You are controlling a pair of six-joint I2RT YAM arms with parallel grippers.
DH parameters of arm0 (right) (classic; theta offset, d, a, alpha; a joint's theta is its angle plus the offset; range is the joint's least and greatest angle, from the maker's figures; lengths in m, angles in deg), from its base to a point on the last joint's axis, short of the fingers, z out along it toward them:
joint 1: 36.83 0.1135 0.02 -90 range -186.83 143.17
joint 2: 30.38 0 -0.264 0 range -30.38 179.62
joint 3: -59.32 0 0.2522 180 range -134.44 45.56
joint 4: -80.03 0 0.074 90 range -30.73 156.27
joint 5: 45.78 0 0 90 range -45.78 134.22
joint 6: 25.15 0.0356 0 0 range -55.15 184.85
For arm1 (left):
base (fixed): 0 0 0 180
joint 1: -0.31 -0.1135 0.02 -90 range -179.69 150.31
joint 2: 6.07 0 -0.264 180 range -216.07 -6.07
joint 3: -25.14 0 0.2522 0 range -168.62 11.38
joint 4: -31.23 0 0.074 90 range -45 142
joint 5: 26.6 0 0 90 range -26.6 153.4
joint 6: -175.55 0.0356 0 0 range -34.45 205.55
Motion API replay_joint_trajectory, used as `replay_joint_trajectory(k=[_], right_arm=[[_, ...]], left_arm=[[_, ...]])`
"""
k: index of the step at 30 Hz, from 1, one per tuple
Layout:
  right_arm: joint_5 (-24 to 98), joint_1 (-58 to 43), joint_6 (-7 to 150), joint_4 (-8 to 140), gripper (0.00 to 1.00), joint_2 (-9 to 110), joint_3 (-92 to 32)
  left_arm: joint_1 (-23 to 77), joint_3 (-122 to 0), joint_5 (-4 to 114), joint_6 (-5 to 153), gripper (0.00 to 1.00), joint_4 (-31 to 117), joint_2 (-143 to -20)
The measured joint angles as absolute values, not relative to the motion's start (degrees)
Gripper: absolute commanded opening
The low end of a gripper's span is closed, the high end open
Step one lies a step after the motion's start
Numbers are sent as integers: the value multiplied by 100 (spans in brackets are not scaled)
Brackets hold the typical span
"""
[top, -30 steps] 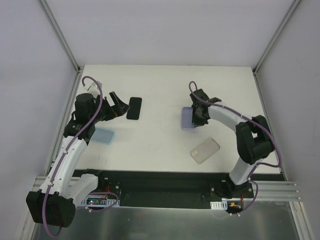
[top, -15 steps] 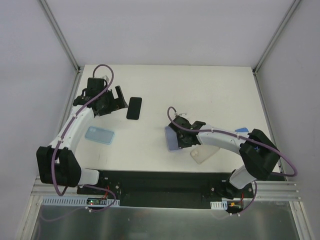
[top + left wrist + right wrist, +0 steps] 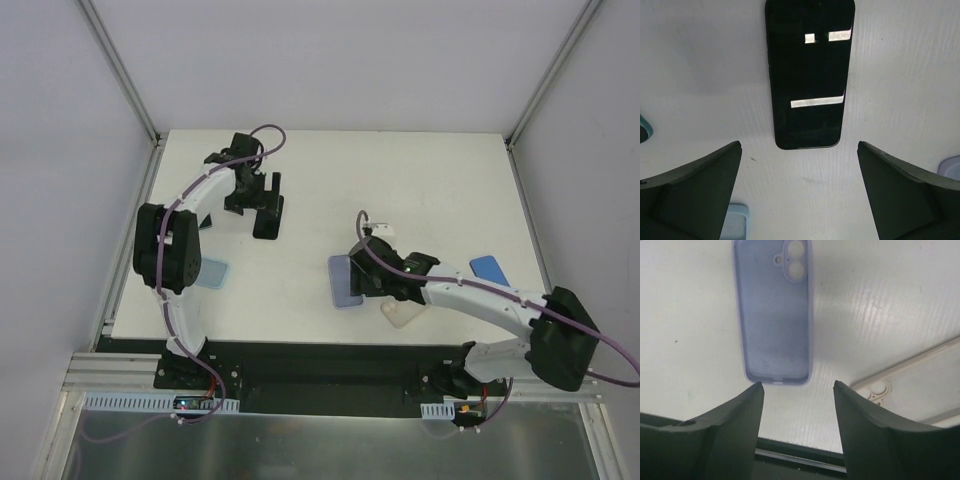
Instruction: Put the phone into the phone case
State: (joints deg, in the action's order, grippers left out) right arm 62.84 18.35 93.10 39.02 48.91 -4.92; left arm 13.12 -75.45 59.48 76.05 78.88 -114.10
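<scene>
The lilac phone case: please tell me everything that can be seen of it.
The lilac phone case lies flat on the white table, hollow side up and empty. It looks soft and matte, with a raised rim, two round camera holes and one smaller hole at its far end. No hand touches it; the open right hand hovers at its near short end.

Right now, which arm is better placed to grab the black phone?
Left. The left fingers are open and lined up with the black phone, just short of its end. The right fingers are far off, at the lilac case.
</scene>
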Motion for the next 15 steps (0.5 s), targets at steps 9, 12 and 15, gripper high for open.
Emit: replay_joint_trajectory(k=[9, 12, 15], right_arm=[[6458, 1835, 9283, 3843, 89, 3079, -48], [6531, 1835, 9286, 3771, 89, 2913, 0], [6561, 1835, 9286, 3714, 90, 2909, 24]], left_arm=[[1389, -7964, 6081, 8012, 99, 8059, -12323], [1424, -8115, 6123, 8158, 99, 8063, -12531], [1516, -8194, 6140, 8250, 99, 8074, -12664]])
